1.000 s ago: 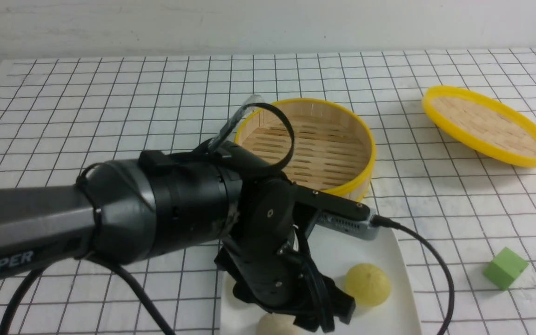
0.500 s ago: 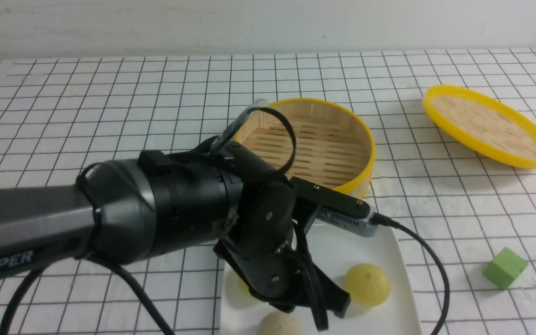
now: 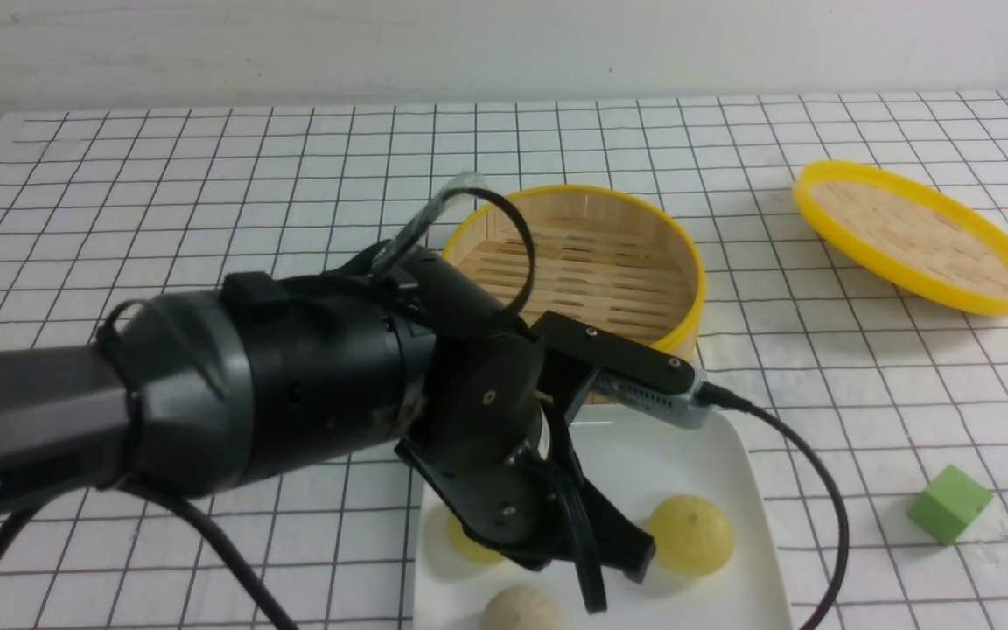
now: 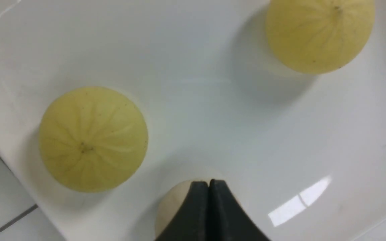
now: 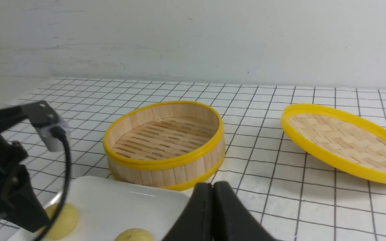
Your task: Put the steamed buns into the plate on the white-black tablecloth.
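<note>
The white plate [image 3: 696, 446] lies on the white-black tablecloth [image 3: 206, 201] at the front. In it are two pale yellow steamed buns [image 3: 690, 535] [image 3: 467, 544] and one beige-white bun [image 3: 521, 610]. My left gripper [image 3: 613, 577] hangs just above the plate among the buns, shut and empty. In the left wrist view its fingertips [image 4: 208, 183] meet over the beige bun [image 4: 171, 207], with the yellow buns [image 4: 93, 139] [image 4: 319, 35] on the plate [image 4: 196, 73]. My right gripper [image 5: 212, 185] is shut and empty, held well above the table.
The yellow-rimmed bamboo steamer [image 3: 591, 271] stands empty just behind the plate. Its woven lid [image 3: 915, 236] leans tilted at the far right. A green cube [image 3: 950, 504] sits right of the plate. The left arm's cable [image 3: 819, 499] loops over the plate's right edge.
My left arm has barely moved and still hangs just over the plate. The second yellow bun has come into sight beside it. The buns have not moved.
</note>
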`<state>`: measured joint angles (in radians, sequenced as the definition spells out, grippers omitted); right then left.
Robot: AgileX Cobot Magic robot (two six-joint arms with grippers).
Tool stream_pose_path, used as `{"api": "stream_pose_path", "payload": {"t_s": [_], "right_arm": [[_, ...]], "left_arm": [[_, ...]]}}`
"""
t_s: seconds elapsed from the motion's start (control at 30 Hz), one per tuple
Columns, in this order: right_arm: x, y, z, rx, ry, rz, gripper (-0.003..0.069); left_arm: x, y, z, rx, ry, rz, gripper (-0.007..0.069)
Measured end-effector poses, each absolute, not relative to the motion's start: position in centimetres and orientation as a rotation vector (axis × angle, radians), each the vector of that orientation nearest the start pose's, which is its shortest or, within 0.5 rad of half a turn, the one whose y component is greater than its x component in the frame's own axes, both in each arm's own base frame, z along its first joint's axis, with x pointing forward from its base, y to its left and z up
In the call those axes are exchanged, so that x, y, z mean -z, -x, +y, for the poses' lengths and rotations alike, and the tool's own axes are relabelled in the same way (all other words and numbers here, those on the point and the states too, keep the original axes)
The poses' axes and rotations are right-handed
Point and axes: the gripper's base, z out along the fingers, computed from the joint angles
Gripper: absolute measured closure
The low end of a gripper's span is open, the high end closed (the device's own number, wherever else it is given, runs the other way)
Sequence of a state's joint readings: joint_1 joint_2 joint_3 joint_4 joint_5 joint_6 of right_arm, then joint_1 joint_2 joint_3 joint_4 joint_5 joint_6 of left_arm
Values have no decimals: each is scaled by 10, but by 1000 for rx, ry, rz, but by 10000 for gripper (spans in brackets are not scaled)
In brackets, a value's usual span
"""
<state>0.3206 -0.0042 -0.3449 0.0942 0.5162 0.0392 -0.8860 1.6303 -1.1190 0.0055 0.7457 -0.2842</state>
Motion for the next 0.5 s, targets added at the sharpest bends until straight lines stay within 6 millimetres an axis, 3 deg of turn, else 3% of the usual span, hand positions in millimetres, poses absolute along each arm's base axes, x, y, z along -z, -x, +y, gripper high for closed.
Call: {"api": "stream_pose_path", "payload": {"t_s": [0.3,0.5], "right_arm": [[-216,-44,9,-185,136,1788,640],[-194,-48,5,-104,50,1861,631]], "left_arm": [[-272,-199,-241,354,-816,2558,621],[-294,-193,-232,383,-805,2482,615]]}}
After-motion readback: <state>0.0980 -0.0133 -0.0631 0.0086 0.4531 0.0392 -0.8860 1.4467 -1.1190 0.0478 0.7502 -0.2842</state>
